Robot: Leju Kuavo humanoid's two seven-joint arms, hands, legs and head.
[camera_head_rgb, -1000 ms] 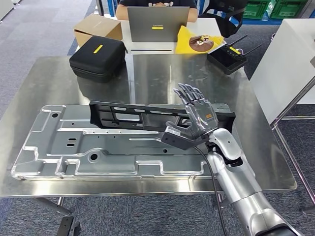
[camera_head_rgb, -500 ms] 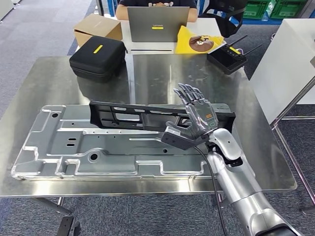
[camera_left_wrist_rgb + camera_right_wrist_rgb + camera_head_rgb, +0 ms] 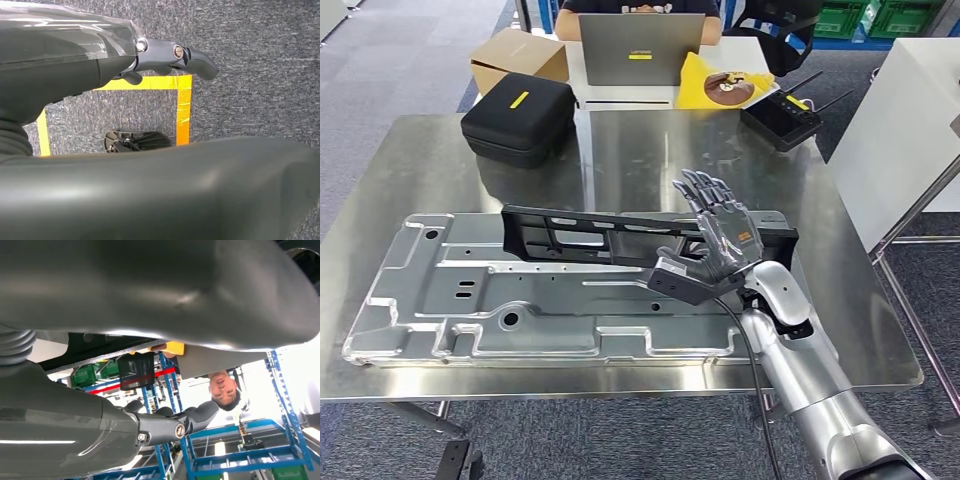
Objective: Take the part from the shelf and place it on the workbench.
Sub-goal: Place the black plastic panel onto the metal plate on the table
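Note:
A long black part (image 3: 622, 235) lies on top of a large grey stamped metal plate (image 3: 471, 300) on the steel workbench, near the plate's far edge. My right hand (image 3: 712, 245) hovers over the part's right end with fingers spread upward and thumb stretched out over the plate, holding nothing. The right wrist view shows the same hand (image 3: 113, 430) from close behind, its fingers extended. In the left wrist view my left hand (image 3: 75, 60) hangs over the carpet with a finger (image 3: 177, 55) extended, and it holds nothing.
At the back of the workbench sits a black zip case (image 3: 518, 118). Behind it are a cardboard box (image 3: 518, 58), a laptop (image 3: 641, 47) with a person seated at it, a yellow bag (image 3: 720, 85) and a controller (image 3: 780, 118). A white table (image 3: 901, 130) stands at the right.

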